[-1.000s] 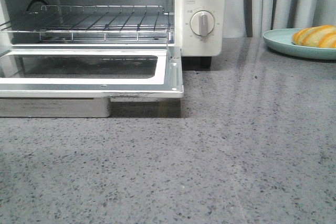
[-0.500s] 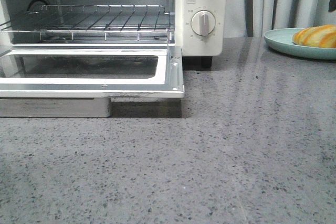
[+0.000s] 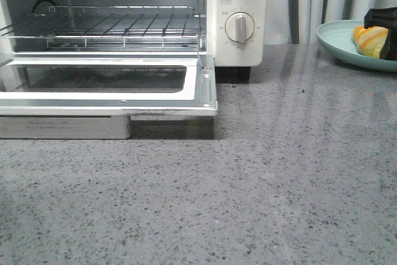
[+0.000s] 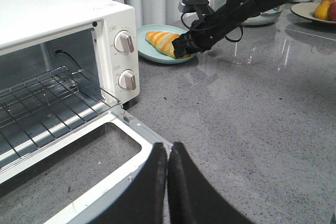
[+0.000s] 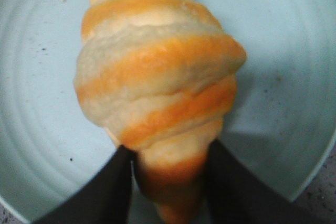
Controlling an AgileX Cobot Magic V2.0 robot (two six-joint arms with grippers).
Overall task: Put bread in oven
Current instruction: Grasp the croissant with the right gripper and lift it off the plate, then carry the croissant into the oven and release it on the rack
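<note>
Grey speckled stone surface (image 3: 279, 184) carries everything, with pale curtains behind it. On its left side stands the white oven (image 4: 63, 51), its glass-windowed door (image 3: 105, 88) folded down flat and the wire rack (image 3: 111, 26) bare inside. Two round white dials (image 4: 126, 61) sit on the oven's right panel; the small label and the dial markings beside them are too small to read. Well to the right of the oven lies a pale blue plate (image 4: 152, 53), and on it rests the bread (image 5: 157, 93), striped golden-orange and cream. The right end effector (image 4: 185, 45) reaches over the plate, its two dark fingers (image 5: 110, 192) spread to either side of the bread's narrow end, touching or nearly so. The left end effector (image 4: 168, 182) hangs over the corner of the open door with its fingers pressed together, holding nothing.
</note>
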